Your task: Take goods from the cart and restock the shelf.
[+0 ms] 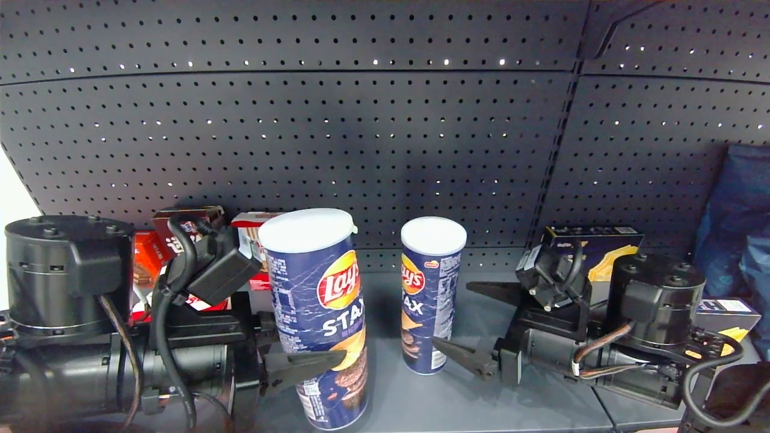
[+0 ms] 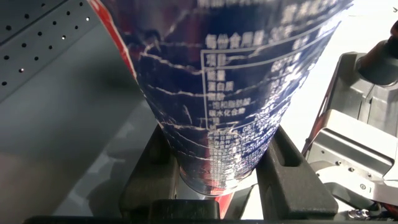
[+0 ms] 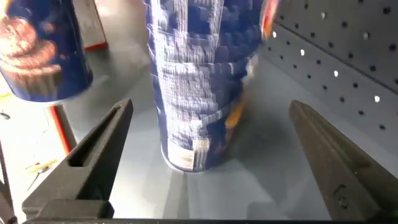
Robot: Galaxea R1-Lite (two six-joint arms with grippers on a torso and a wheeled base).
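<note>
Two chip cans upright at the grey shelf (image 1: 481, 397), one gripped.
Red snack boxes (image 1: 186, 228) are sitting at the back left; left gripper (image 1: 313, 349) is clamping the nearer chip can (image 1: 319, 313); farther chip can (image 1: 428, 294) is standing apart, rightward; right gripper (image 1: 452, 314) is moving toward it, jaws spread wide, grasping nothing.

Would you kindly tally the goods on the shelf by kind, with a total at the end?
Blue chip cans: 2
Red or red-and-white boxes: 3 in sight, partly hidden
Dark boxes with yellow: 2
Blue soft pack: 1
Total: 8
</note>
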